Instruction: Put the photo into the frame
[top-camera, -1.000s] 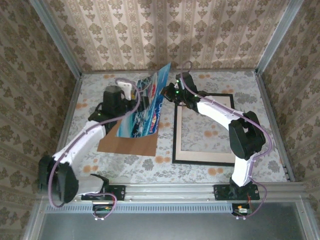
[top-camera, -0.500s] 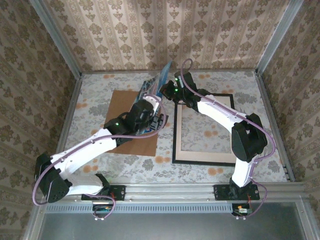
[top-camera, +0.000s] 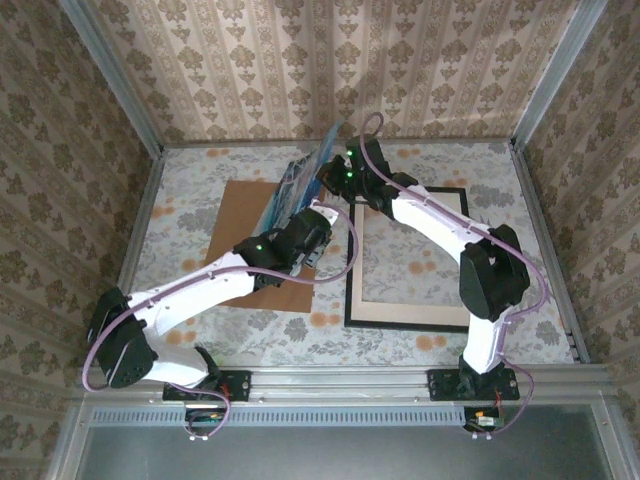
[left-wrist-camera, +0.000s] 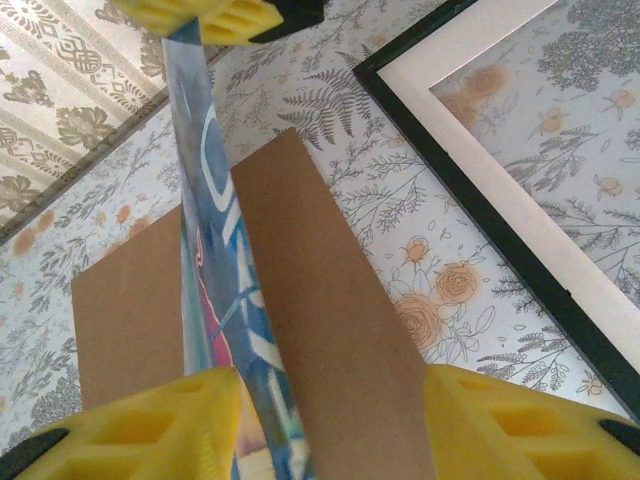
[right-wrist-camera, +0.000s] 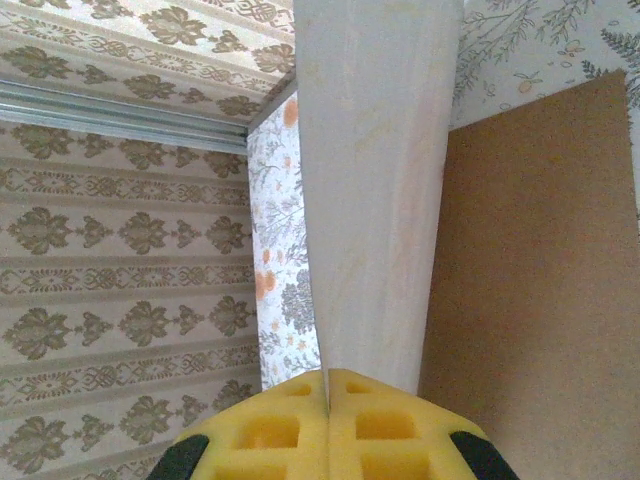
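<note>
The photo (top-camera: 300, 185) stands almost on edge above the table, its blue swirling face turned left. My right gripper (top-camera: 330, 178) is shut on its upper end, and the right wrist view has the cream reverse (right-wrist-camera: 375, 180) rising from the closed pads (right-wrist-camera: 328, 385). My left gripper (top-camera: 312, 238) sits at the photo's lower end. Its jaws (left-wrist-camera: 332, 388) are open, and the photo (left-wrist-camera: 215, 250) runs between them close against the left finger (left-wrist-camera: 150, 425). The frame (top-camera: 352, 270) lies flat at the right, black with a cream inner border; one corner (left-wrist-camera: 455, 188) is by the left gripper.
A plain brown backing board (top-camera: 245, 235) lies flat left of the frame, under the photo (left-wrist-camera: 330, 300) (right-wrist-camera: 540, 300). Floral cloth covers the table (top-camera: 180, 200). Patterned walls and metal posts close in the back and sides.
My left arm has shifted a little and turned at the photo's lower end, and its jaws have narrowed around it. The photo has turned more edge-on. The right gripper kept its grip.
</note>
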